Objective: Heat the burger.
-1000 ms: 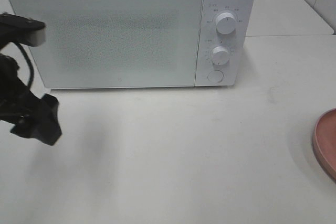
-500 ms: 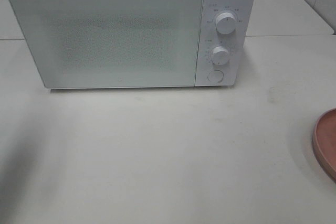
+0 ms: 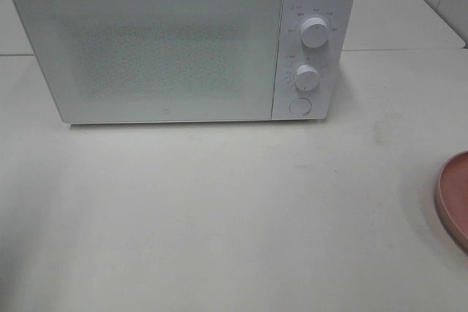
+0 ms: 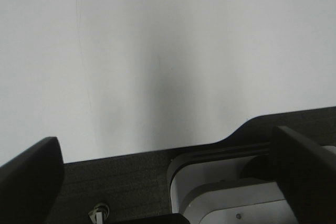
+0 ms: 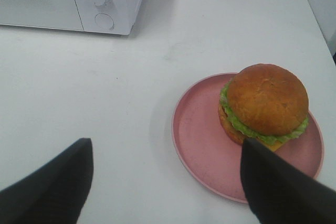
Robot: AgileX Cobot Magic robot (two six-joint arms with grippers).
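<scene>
Right gripper [image 5: 165,182]: your 2 black jaws stand apart, holding nothing.
Left gripper [image 4: 168,182]: spread wide, empty, facing bare surface.
Burger [image 5: 265,103]: golden-brown domed bun, green lettuce edge, sitting on flat pink round plate [image 5: 197,129].
Bearing: ahead of right gripper, offset toward 1 jaw; right arm nearer.
White microwave oven [image 3: 183,42]: door shut.

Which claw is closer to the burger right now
The right claw. It hangs open just short of the burger on its pink plate. The left claw, also open, faces only bare white surface, with no burger in its view.
</scene>
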